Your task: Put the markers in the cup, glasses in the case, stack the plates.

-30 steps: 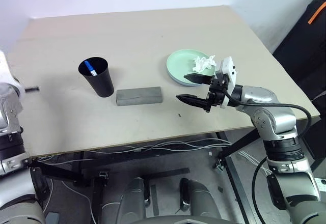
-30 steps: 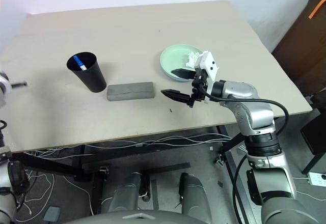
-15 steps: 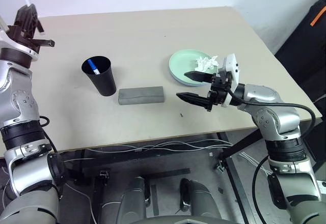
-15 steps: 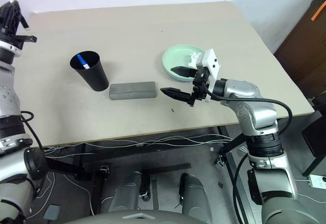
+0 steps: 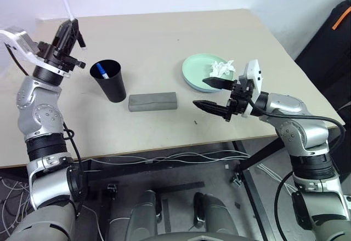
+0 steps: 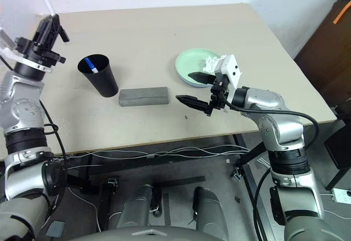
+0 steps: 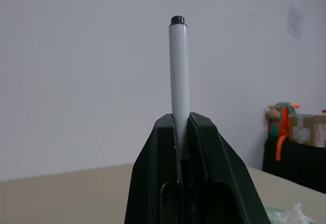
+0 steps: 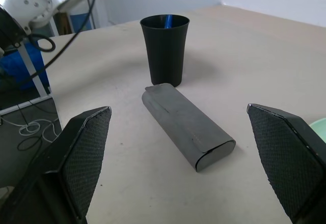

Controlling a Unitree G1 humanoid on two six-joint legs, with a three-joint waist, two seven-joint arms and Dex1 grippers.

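A beige desk (image 5: 164,27) before a white wall carries the items. The black-capped marker (image 5: 66,6) is clamped upright in the left hand (image 5: 69,30), beside the cup (image 5: 110,80), in which the blue-capped marker (image 5: 102,71) is seated. The case (image 5: 153,101) lies closed; its contents cannot be told. The plates (image 5: 193,72) appear stacked, holding a tissue (image 5: 219,68). The right hand (image 5: 215,94) is held wide and empty.

Light over my bench (image 5: 164,38) is bright and even, seemingly from overhead, with no glare on its matte top. Shadows are soft: a faint one beside the cup (image 5: 109,80), a thin one along the near edge of the case (image 5: 153,101). From my left wrist the marker (image 7: 179,81) reads crisp against a plain pale wall, the far clutter softer. From my right wrist my end effector fingers (image 8: 86,152) look sharp.
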